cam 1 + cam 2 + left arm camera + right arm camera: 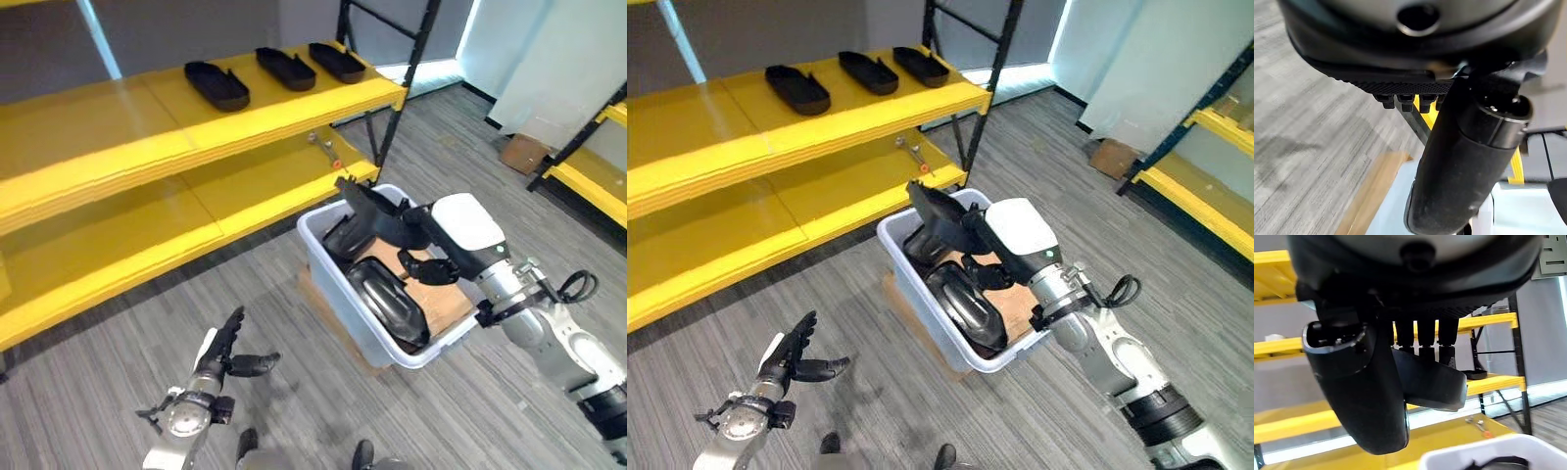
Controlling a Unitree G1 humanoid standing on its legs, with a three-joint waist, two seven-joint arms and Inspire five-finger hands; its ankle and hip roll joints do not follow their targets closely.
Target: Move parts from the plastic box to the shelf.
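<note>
The right hand (416, 235) pinches a black part (367, 211), thumb and fingers curled round its end, holding it tilted just above the plastic box (338, 279). The part is a dark, matte, elongated moulded shell. More black parts (387, 299) lie below the hand in the box. The left hand (227, 354) hangs low, fingers spread.

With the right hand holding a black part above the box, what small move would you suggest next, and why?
Probably carry it up and left toward the yellow shelf. The right hand grips a black part already lifted above the plastic box, and three parts already lie on the second level from the bottom, with bare room beside them.
</note>
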